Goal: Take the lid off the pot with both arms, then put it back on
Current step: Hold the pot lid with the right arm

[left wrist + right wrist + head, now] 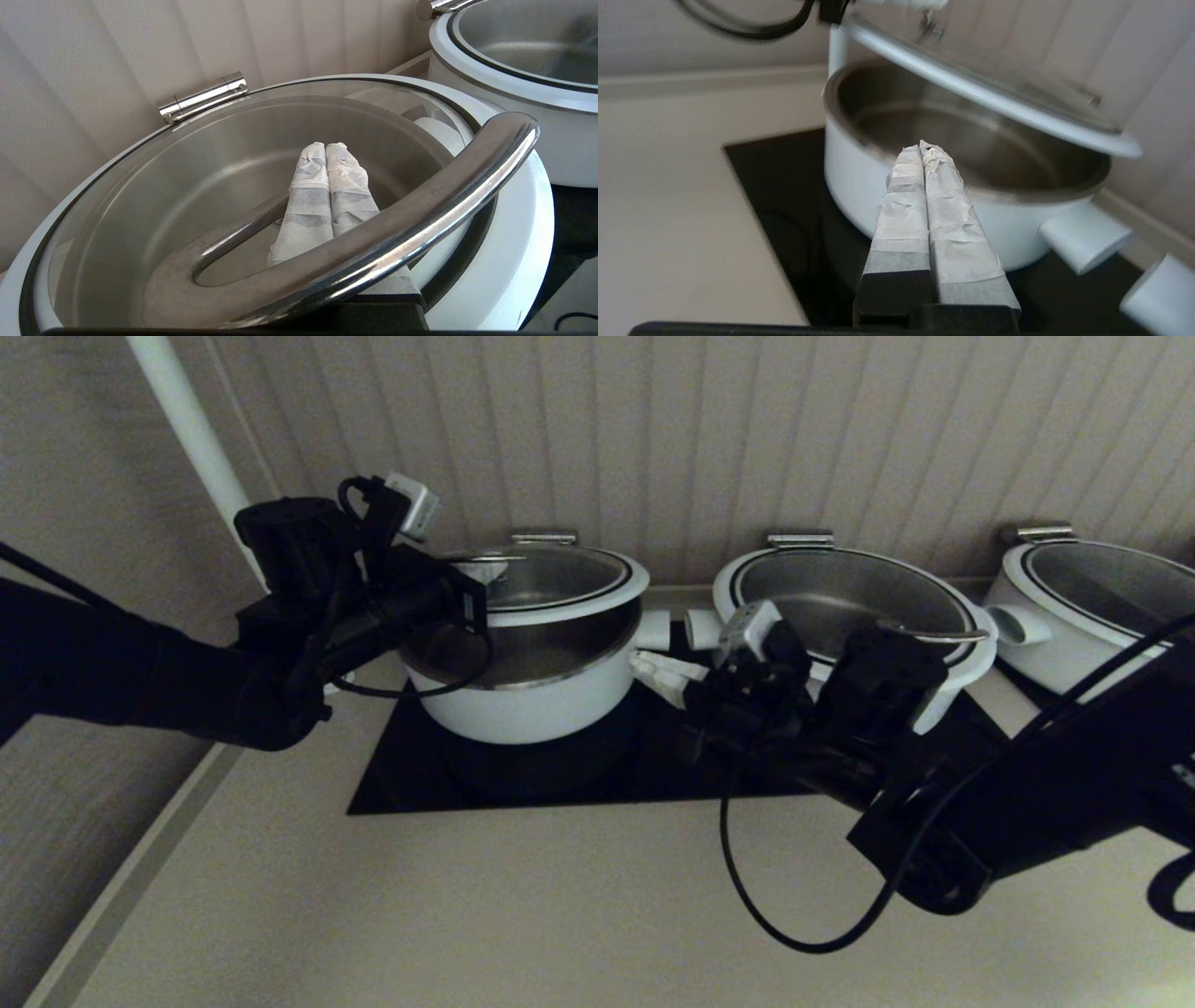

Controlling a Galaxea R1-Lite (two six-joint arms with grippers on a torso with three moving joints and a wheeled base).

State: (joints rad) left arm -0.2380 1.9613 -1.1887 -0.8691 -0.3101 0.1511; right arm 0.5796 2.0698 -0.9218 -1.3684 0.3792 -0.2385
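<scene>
The lid (597, 602) hangs tilted above the pot (532, 714), raised at the front, its back edge still down at the pot's rim. My left gripper (481, 571) is at the lid's left side. In the left wrist view its shut fingers (341, 177) pass under the looped steel handle (444, 186), over the glass (140, 210). My right gripper (639, 663) is shut and empty beside the pot's right stub handle (653, 630), below the lid's rim. In the right wrist view its fingers (943, 186) point at the pot's wall (850, 177), with the lid's rim (971, 93) above.
The pot stands on a black cooktop (420, 775). A wider white pot (840, 588) stands close on the right, its stub handle (700, 627) facing mine, and another (1074, 607) stands further right. A panelled wall is close behind. A white pipe (187, 420) rises at left.
</scene>
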